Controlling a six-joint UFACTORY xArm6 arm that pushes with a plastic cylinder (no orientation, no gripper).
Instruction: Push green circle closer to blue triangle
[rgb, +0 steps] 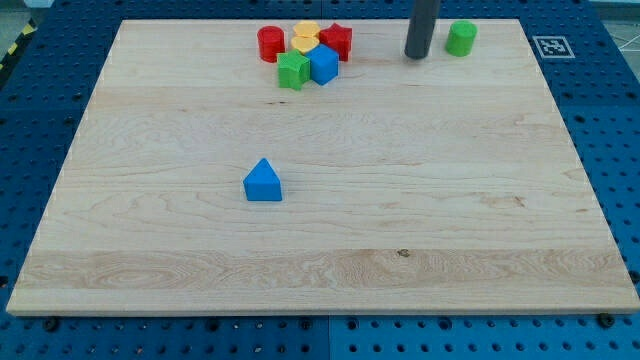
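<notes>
The green circle is a small green cylinder near the view's top right of the wooden board. The blue triangle lies alone left of the board's middle, far down and to the left of the green circle. My tip is the lower end of a dark rod that comes down from the view's top edge. It stands just left of the green circle, a small gap apart from it.
A cluster of blocks sits at the top middle: a red cylinder, a yellow block, a red block, a green block and a blue cube. A marker tag lies off the board's top right corner.
</notes>
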